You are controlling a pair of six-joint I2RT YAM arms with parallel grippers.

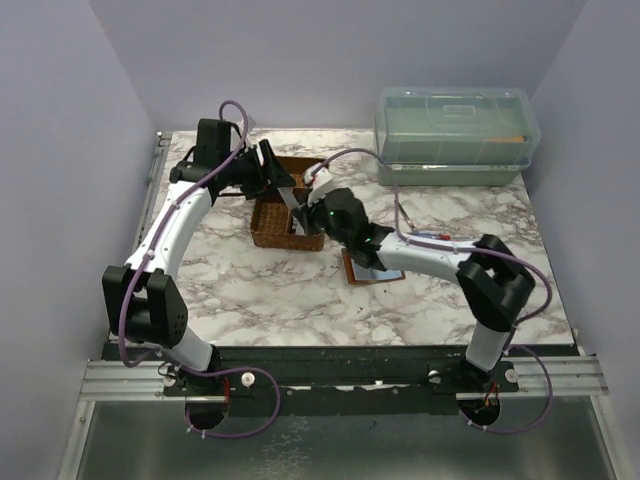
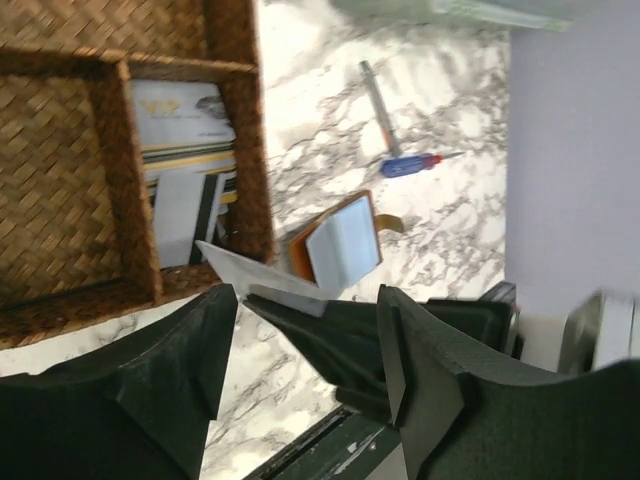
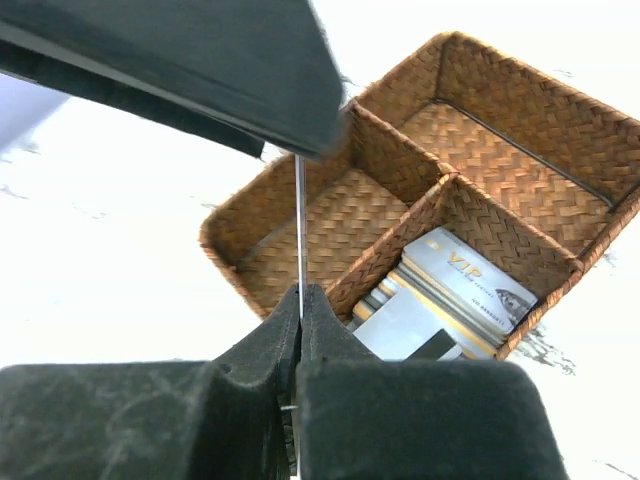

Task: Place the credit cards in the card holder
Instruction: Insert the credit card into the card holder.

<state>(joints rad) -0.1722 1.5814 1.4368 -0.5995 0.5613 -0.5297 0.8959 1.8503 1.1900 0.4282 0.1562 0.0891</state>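
Card (image 3: 299, 225) edge-on in the tight right claw (image 3: 300, 300) over the basket (image 3: 228, 222), left claw (image 2: 305, 320) spread just beside, card holder (image 2: 293, 257) beyond

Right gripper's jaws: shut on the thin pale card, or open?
Shut on it. In the right wrist view the jaws of the right gripper meet with the thin pale card pinched edge-on between them.

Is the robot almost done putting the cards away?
Not yet. Done: one pale card already lies in the open card holder. In hand: the right jaws are shut on another card over the basket, and the left jaws stand open beside it. Left: that card has to go into the holder, and more cards wait in one basket compartment.
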